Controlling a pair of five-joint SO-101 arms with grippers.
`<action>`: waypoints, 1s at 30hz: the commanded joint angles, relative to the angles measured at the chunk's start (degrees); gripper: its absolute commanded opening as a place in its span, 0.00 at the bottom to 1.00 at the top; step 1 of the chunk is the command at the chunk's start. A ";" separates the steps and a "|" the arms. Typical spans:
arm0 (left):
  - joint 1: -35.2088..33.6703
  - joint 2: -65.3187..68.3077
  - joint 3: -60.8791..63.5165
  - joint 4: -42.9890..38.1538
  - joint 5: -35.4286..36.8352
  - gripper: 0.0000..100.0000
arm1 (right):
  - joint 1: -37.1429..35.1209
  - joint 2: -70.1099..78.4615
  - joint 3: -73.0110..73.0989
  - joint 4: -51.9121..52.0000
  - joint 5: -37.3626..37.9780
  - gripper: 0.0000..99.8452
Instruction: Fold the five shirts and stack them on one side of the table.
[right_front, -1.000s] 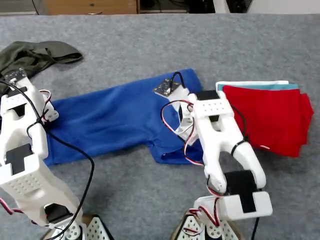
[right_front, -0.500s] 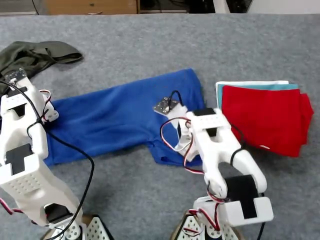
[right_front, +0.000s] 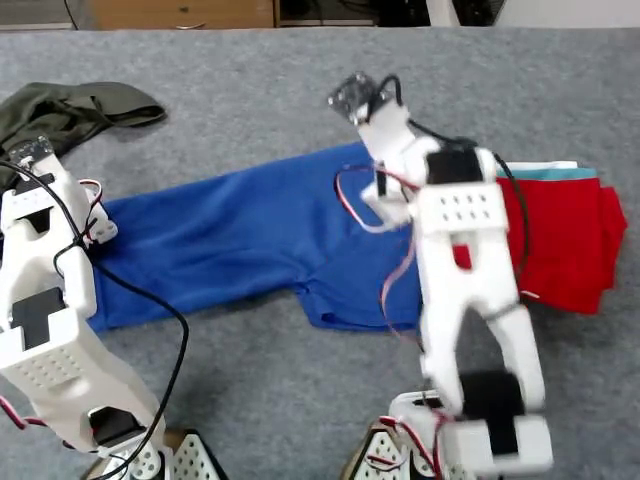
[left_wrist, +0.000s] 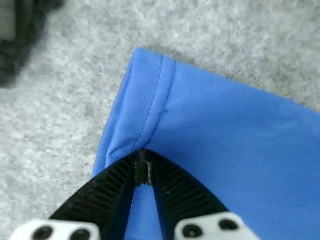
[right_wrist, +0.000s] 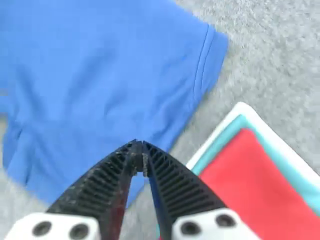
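My right arm has swung up from the lower middle of the high view and now stretches toward the top of the frame, over the right end of the blue shirt (right_front: 230, 235). The right end effector (right_wrist: 139, 152) hangs above the cloth with its tips pressed together on nothing. Below it lie the shirt's sleeve hem and the corner of the folded stack. My left end effector (left_wrist: 144, 166) sits at the left edge of the frame, closed narrow on the blue shirt's hem, where the fabric puckers up into the tips. I judge this grip anchors that end so the shirt keeps flat while the other arm finds a hold. The blue shirt lies across the middle of the grey tabletop (right_front: 250, 80), folded in half lengthwise. The red shirt (right_front: 560, 240) tops the stack at the right, with teal and white edges showing beneath it, so that side serves as the pile. An olive shirt (right_front: 60, 110) waits crumpled at the upper left.
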 joint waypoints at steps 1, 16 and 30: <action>-1.67 -0.22 -1.14 -1.49 0.35 0.02 | -0.92 12.79 -11.65 -2.46 -3.60 0.00; -1.93 -0.22 -1.67 -1.32 0.00 0.02 | 3.74 68.09 -71.87 6.07 -12.66 0.00; -1.85 -1.19 -3.78 2.37 0.09 0.02 | 0.66 75.21 -103.96 26.90 -7.74 0.00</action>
